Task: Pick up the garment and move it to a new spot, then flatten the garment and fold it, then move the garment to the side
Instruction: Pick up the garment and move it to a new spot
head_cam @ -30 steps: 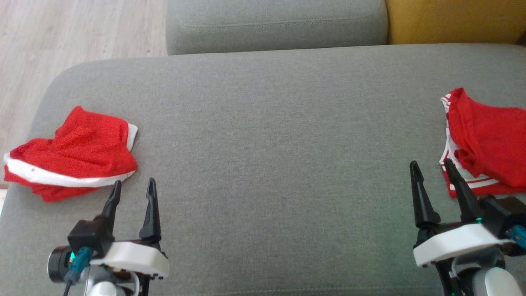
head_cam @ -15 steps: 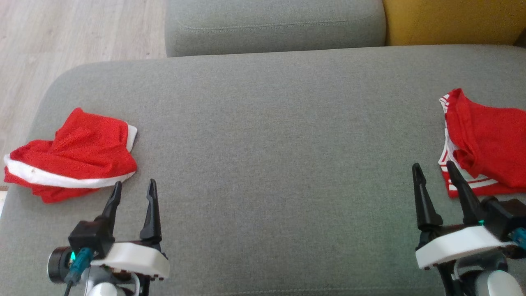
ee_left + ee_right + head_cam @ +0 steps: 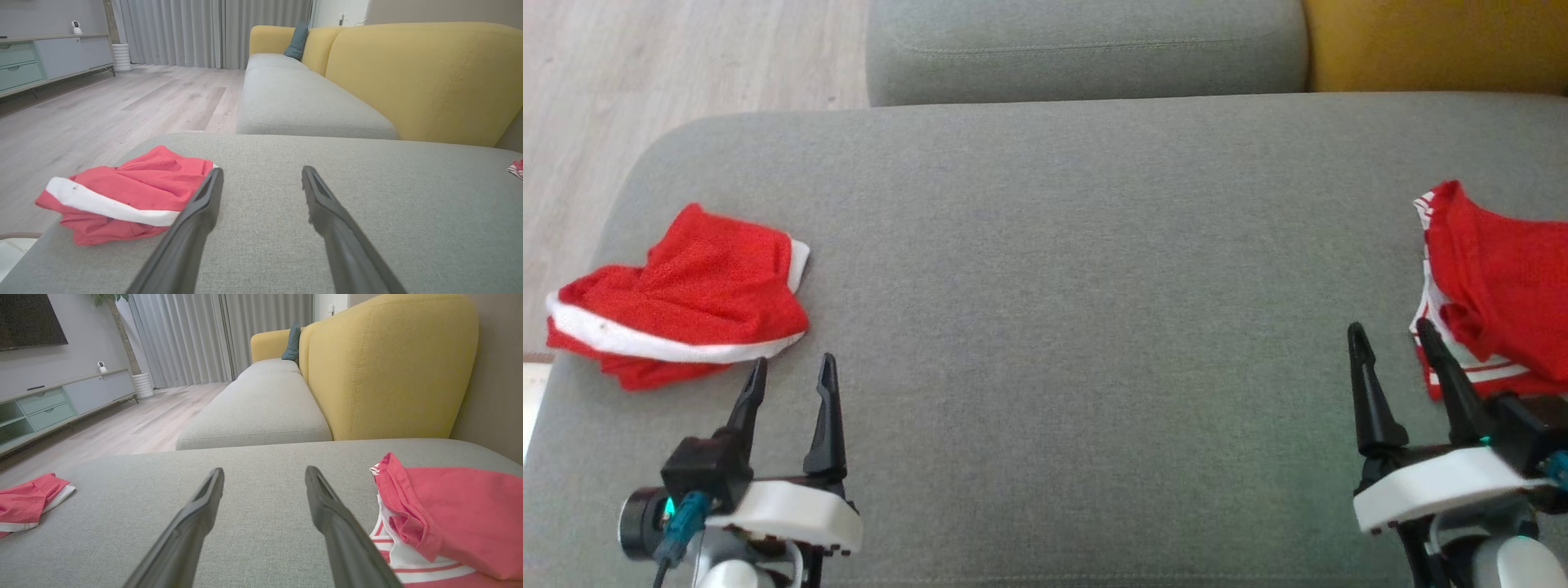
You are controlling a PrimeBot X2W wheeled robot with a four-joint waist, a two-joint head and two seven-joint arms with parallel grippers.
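Right now both grippers stand with jaws wide apart and nothing between them. The left gripper (image 3: 792, 359) hovers low over the wide grey fabric seat cushion (image 3: 1078, 245). Its fingertips are just beside the near edge of the crumpled red mesh garment with a white band (image 3: 686, 298), which lies at the cushion's left end, close to the rounded corner. The right gripper (image 3: 1388, 324) hangs at the opposite end. Its outer finger crosses in front of the bunched red garment with white striped trim (image 3: 1503, 278), which runs off the right edge of the head view. Whether that finger touches the cloth I cannot tell.

Several things could go wrong, as I judge it. The 2 similar red pieces lie well apart, and the pictures do not settle which one the task means, so an arm could go for the wrong one. The left piece sits near the cushion's edge above the pale wood floor (image 3: 645, 65), and a sideways nudge from a finger could push it off. Both pieces are heaped in layers, so a pinch could catch only the top layer, or too many. The cloth would then lift as a lump and resist flattening. A deep plunge could also dig the fingertips into the soft cushion.

Count: 2 grippers, each with 2 long dark fingers (image 3: 826, 408); 2 red garments; 2 grey cushions, with the second grey seat cushion (image 3: 1086, 41) beyond the first; 1 yellow upholstered backrest (image 3: 1421, 41).
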